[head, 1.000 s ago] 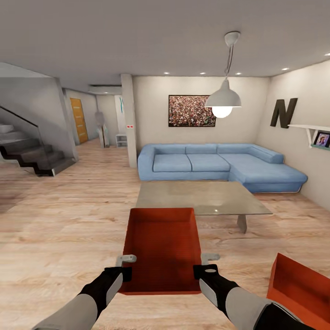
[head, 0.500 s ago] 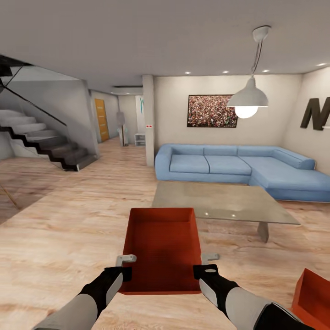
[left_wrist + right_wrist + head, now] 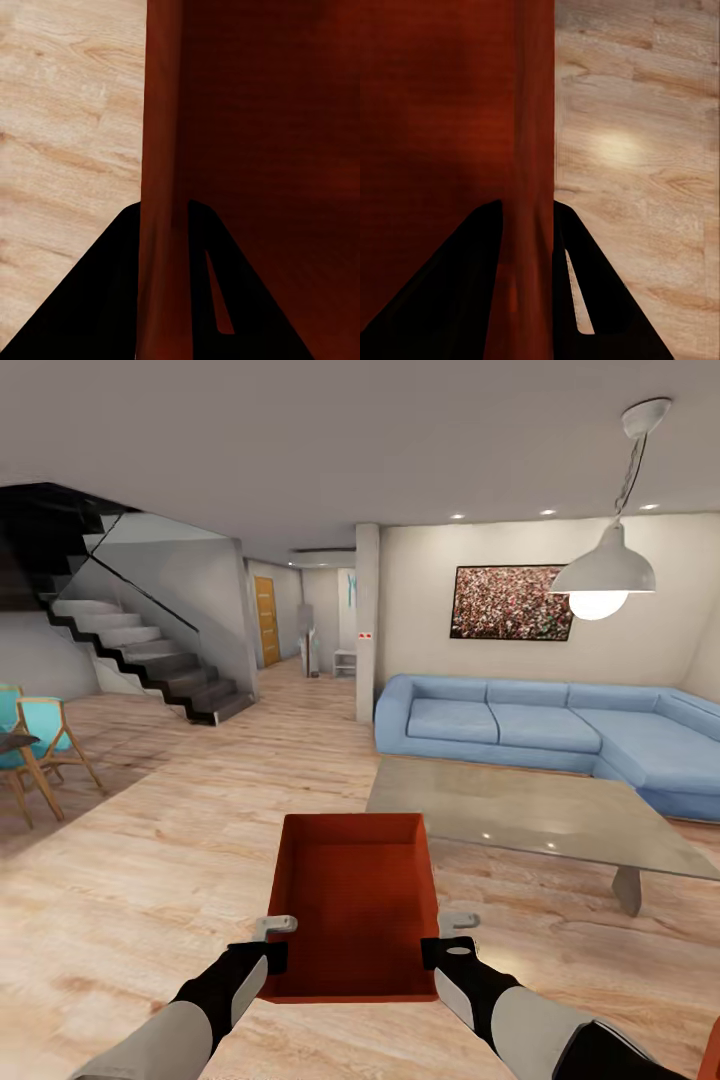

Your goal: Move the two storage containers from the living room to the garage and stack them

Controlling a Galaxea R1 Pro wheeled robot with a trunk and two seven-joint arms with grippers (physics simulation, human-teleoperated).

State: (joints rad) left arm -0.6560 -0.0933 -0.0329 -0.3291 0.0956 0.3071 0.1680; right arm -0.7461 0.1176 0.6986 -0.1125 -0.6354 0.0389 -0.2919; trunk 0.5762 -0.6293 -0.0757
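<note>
I hold one orange-red storage container (image 3: pixel 355 900) low in front of me, above the living room's light wood plank floor (image 3: pixel 150 880). My left gripper (image 3: pixel 275 942) is shut on its left wall and my right gripper (image 3: pixel 450 940) is shut on its right wall. In the left wrist view the dark fingers (image 3: pixel 112 285) straddle the bin's wall (image 3: pixel 163 150). The right wrist view has its fingers (image 3: pixel 465 285) pinching the opposite wall (image 3: pixel 534 112). A sliver of the second container (image 3: pixel 715 1055) peeks in at the lower right edge.
A glass-topped coffee table (image 3: pixel 530 810) stands just ahead on the right, with the blue corner sofa (image 3: pixel 540 725) behind it. A staircase (image 3: pixel 150 655) rises at the left, turquoise chairs (image 3: pixel 40 745) sit at the far left, and a corridor with a wooden door (image 3: pixel 266 620) runs straight back.
The camera has swung left, so the whole room has slid right. The second container has nearly left the picture and the chairs have come in. Both grippers keep their hold on the bin.
</note>
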